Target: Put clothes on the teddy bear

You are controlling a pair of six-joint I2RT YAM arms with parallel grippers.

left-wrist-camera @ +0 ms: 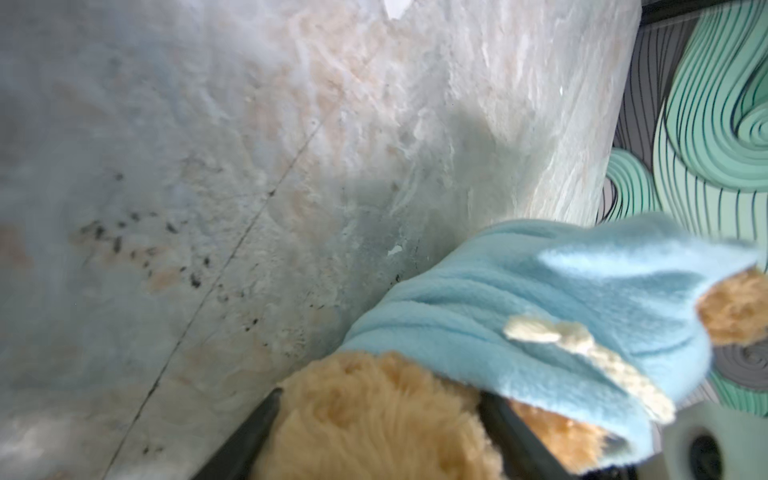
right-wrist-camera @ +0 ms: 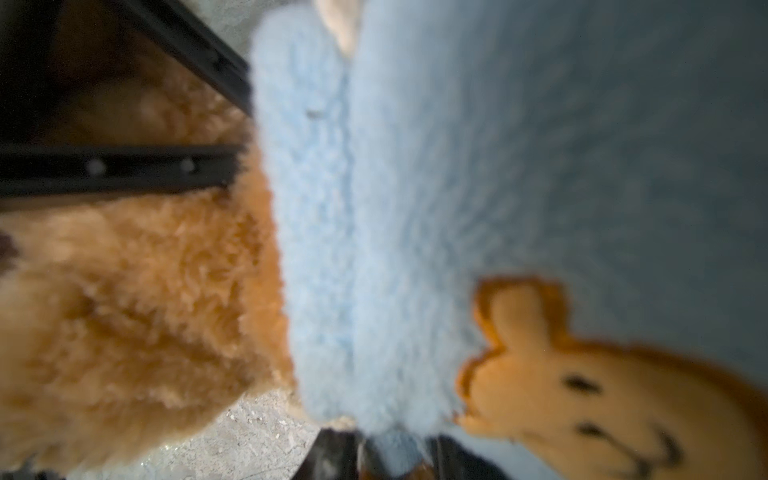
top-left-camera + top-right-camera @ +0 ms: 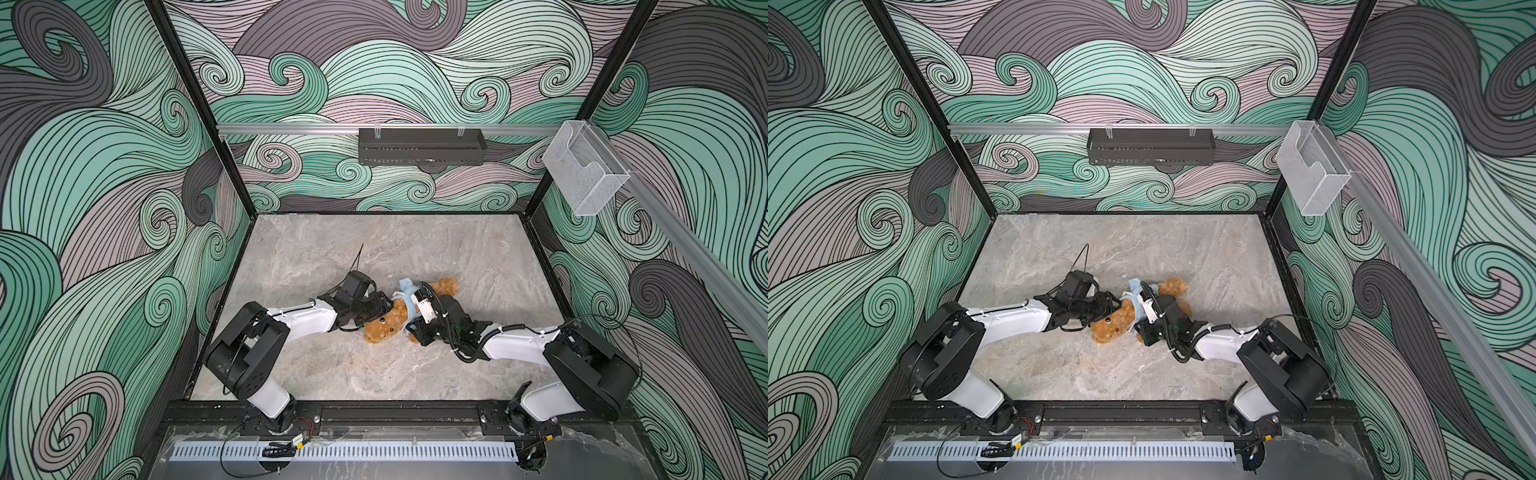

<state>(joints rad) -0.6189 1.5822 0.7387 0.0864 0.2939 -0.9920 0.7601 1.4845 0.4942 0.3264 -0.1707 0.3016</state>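
The teddy bear (image 3: 380,329) (image 3: 1109,329), golden-brown and curly, lies on the marble table (image 3: 415,245) with its head toward the left. A light blue shirt (image 3: 409,305) (image 3: 1136,306) is bunched around its body; one furry leg (image 3: 446,286) sticks out behind. In the left wrist view a lump of the bear's fur (image 1: 374,415) below the shirt (image 1: 519,291) fills my left gripper (image 1: 382,405) (image 3: 384,307), both fingers closing around it. My right gripper (image 2: 392,442) (image 3: 415,328) is shut on the shirt's edge (image 2: 374,249), beside the bear-face patch (image 2: 582,395).
A thin black cable (image 3: 357,257) loops up from the left arm's wrist. A black tray (image 3: 422,146) hangs on the rear rail and a white wire-mesh basket (image 3: 584,174) on the right rail. Black frame posts bound the table.
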